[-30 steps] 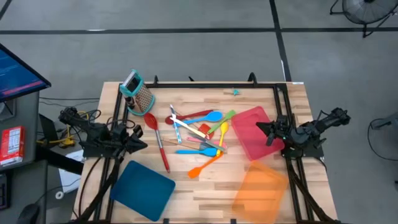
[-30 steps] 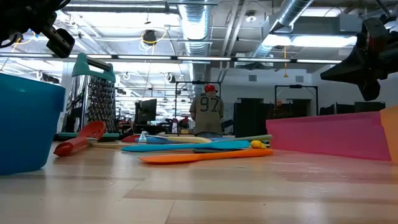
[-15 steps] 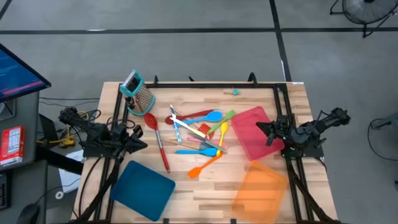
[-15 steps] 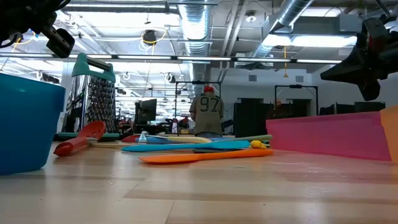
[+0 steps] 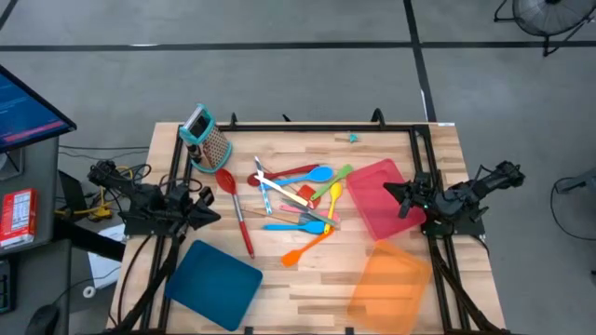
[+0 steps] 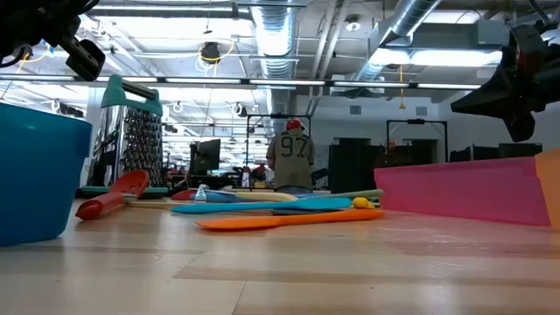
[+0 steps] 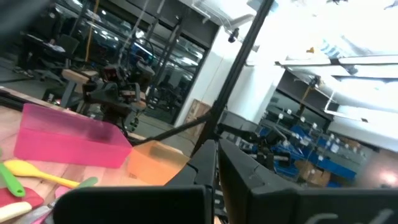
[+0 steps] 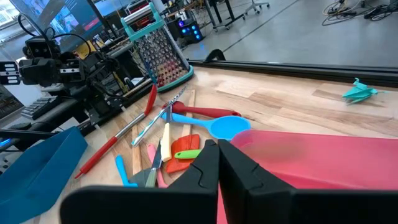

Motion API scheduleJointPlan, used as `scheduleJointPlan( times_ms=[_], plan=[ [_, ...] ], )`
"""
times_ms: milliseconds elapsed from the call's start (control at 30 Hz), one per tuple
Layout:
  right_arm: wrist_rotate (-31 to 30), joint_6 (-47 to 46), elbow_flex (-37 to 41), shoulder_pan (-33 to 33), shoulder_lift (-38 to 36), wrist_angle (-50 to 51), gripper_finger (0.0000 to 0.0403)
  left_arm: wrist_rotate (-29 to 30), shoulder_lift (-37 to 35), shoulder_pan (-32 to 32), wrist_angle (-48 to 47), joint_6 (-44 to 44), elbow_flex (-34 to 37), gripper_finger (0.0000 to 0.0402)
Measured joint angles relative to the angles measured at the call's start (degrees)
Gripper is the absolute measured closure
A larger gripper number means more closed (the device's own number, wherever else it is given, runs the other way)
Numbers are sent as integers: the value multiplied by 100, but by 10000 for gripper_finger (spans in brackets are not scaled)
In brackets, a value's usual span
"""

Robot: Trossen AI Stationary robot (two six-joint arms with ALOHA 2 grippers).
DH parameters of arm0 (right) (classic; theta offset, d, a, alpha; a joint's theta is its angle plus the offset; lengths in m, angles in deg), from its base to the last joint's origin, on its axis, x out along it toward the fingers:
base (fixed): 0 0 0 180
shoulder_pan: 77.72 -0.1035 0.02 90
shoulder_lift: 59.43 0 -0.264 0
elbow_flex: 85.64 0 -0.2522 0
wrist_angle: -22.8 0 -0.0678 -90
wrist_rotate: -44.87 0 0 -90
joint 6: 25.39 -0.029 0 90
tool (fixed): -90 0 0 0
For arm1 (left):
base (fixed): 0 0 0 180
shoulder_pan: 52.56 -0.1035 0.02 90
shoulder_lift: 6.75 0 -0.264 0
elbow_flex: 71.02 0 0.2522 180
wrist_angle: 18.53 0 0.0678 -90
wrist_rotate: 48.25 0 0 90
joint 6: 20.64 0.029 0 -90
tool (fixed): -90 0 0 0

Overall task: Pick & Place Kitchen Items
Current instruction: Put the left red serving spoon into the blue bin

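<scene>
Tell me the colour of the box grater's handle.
Teal, on the metal box grater; the right wrist view shows it best.

There are three flat trays on the table: one blue tray (image 5: 216, 282), one red tray (image 5: 383, 197) and one orange tray (image 5: 393, 279). There is one metal box grater (image 5: 209, 140). About a dozen colorful spoons and spatulas (image 5: 296, 205) lie in one pile; the exact number is hard to tell.

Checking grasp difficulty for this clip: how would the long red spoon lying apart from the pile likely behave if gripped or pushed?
The red spoon looks slim and probably light. Its long thin handle lies flat on the table, so it would likely pivot or slide if pushed off-centre. Gripped near the bowl end, the handle may droop or swing.
</scene>
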Motion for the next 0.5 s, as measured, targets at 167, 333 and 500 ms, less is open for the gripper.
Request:
scheduleJointPlan(
  times_ms=[167,333,500],
  plan=[
    [-1,0,0,1,-1,0,403,30,0,0,7,0,0,399],
    [-2,0,0,2,0,0,403,33,0,0,31,0,-1,399],
    [-2,0,0,2,0,2,403,34,0,0,58,0,0,399]
  ],
)
